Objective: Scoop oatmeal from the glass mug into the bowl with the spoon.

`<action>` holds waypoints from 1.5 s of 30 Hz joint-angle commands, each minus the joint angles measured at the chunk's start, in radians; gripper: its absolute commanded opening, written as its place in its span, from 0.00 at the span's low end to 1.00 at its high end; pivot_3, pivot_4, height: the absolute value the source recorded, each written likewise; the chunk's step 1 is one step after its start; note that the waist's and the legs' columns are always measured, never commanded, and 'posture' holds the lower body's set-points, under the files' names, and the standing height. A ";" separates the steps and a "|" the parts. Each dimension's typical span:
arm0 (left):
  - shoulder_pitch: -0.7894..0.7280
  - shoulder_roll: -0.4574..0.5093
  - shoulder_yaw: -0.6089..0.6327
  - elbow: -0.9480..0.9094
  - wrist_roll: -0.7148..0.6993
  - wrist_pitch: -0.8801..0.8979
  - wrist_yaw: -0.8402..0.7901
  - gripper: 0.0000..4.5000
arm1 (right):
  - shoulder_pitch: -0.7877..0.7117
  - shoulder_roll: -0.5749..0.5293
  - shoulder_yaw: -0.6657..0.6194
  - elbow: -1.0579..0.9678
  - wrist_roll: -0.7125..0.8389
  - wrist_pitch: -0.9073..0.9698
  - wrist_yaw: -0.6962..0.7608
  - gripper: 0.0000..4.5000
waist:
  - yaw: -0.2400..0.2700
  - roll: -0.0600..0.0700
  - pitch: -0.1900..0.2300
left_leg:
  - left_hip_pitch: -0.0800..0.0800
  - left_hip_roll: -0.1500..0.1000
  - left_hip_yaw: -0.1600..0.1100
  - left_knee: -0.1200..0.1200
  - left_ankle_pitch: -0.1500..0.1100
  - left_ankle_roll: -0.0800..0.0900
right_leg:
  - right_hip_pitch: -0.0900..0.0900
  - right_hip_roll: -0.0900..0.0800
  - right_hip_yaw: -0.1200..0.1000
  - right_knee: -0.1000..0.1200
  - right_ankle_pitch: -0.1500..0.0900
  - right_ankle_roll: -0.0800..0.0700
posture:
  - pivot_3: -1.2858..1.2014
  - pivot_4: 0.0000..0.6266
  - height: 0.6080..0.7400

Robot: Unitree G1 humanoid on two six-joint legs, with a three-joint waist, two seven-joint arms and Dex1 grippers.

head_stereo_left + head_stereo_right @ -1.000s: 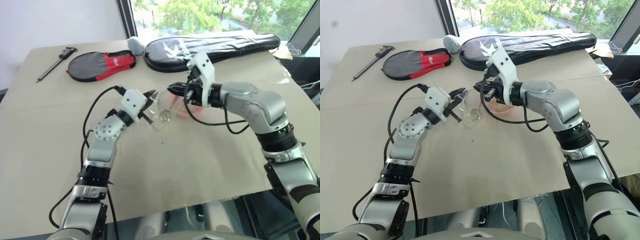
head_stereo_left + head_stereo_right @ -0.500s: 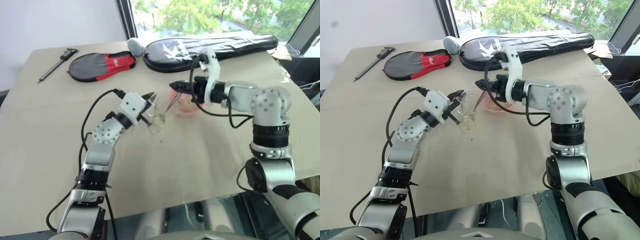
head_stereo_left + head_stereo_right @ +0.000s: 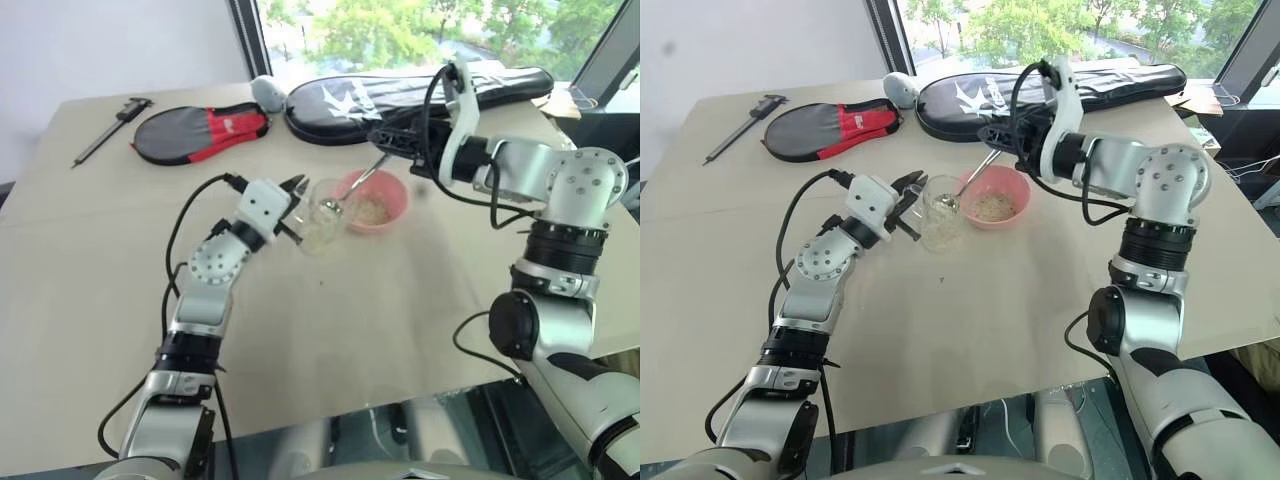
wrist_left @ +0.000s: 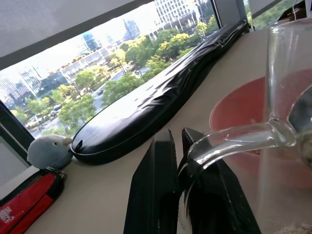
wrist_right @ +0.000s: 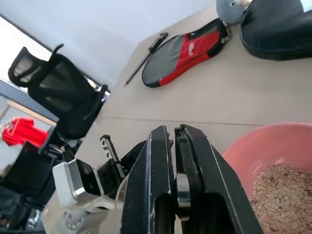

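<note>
My left gripper (image 3: pixel 296 204) is shut on the side handle (image 4: pixel 229 139) of the clear glass mug (image 3: pixel 322 216), which stands tilted near the table's middle with a little oatmeal at its bottom. Right beside it sits the pink bowl (image 3: pixel 392 190), with a heap of pale oatmeal (image 3: pixel 990 207) inside. My right gripper (image 3: pixel 388 142) hovers above the bowl's far rim, shut on the handle of the silver spoon (image 3: pixel 972 180). The spoon slants down towards the mug, and its rounded end is at the mug's mouth. The right wrist view shows its fingers (image 5: pixel 161 195) clamped together above the bowl (image 5: pixel 273 146).
Behind the bowl lies a long black racket cover (image 3: pixel 420 95). A red and black paddle cover (image 3: pixel 200 130), a small grey plush toy (image 3: pixel 268 92) and a black caliper (image 3: pixel 112 125) lie at the far left. The table's front edge runs near my body.
My right gripper has risen and swung right, rolling its wrist, so the bowl is uncovered and the spoon now slants down to the mug. The left gripper and mug stayed put.
</note>
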 commanded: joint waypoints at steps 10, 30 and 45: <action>-0.072 0.011 0.039 0.082 0.001 -0.093 0.043 0.02 | -0.081 0.009 -0.164 0.069 0.058 0.029 -0.133 0.00 | 0.000 0.000 0.000 | 0.000 0.000 0.000 0.000 0.000 0.000 | 0.000 0.000 0.000 0.000 0.000 0.000 | 0.52 0.24 1.00; -0.146 -0.001 0.025 0.197 0.033 -0.167 0.075 0.02 | -0.102 0.103 -0.404 0.173 0.247 0.027 -0.533 0.00 | -0.002 0.000 0.000 | 0.000 0.000 0.001 0.000 0.000 0.000 | 0.000 0.000 0.000 0.002 0.000 0.000 | 0.52 0.24 1.00; -0.130 0.019 0.058 0.225 0.019 -0.161 0.087 0.02 | -0.092 -0.004 -0.351 0.221 0.412 -0.077 -0.621 0.00 | -0.006 0.000 0.000 | -0.001 0.000 0.002 0.000 0.000 0.001 | 0.000 0.002 0.000 0.002 0.000 0.000 | 0.52 0.24 1.00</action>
